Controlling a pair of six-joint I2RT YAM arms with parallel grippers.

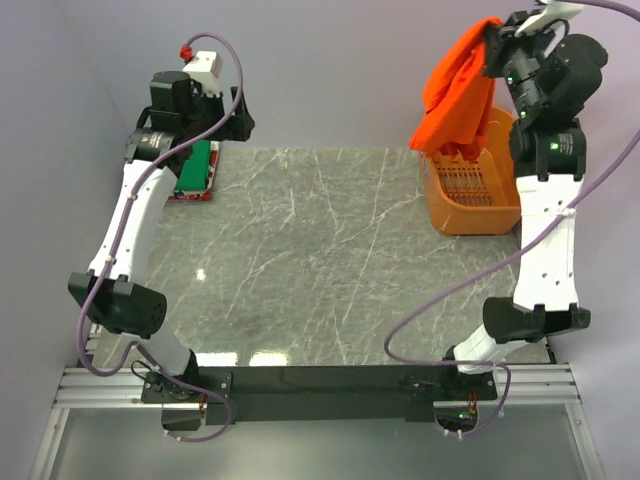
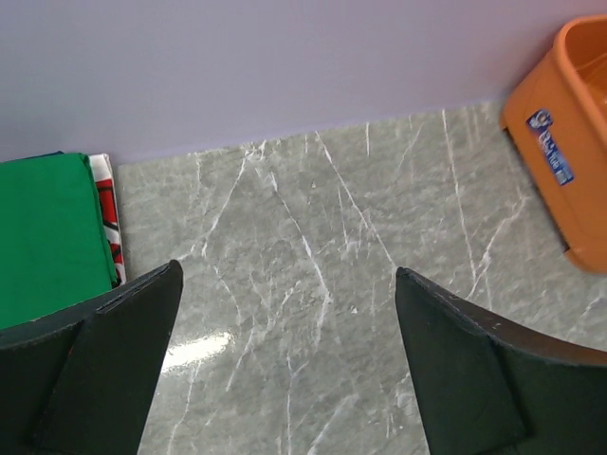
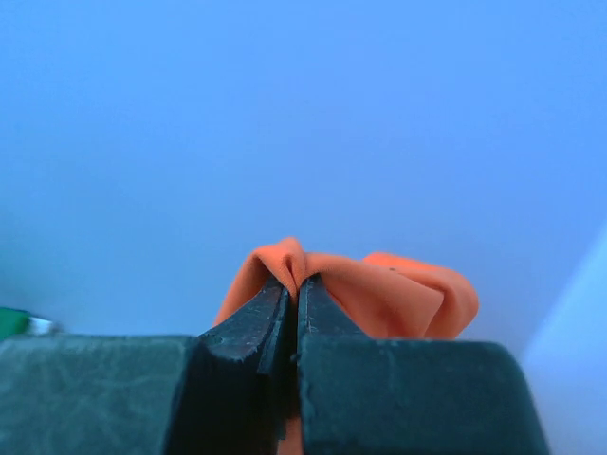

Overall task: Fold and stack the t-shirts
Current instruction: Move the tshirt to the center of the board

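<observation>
Cloth of the orange-red shirt (image 1: pixel 458 90) hangs from the right gripper (image 3: pixel 296 280), pinched between its jaws, above the basket (image 1: pixel 480 222).

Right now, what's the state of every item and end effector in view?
Orange-red shirt: unfolded, bunched, hanging in the air near the basket.
Right end effector: shut on the orange-red shirt.
Left end effector: open, empty.
Green shirt: folded, top of the stack.
White/red shirt: folded, under the green shirt.
Basket: upright on the table.

L arm (image 1: pixel 132 220), R arm (image 1: pixel 548 235): white links; purple cables (image 1: pixel 470 284) (green LEDs (image 1: pixel 547 143)); blk end effector fingers (image 2: pixel 455 370).
</observation>
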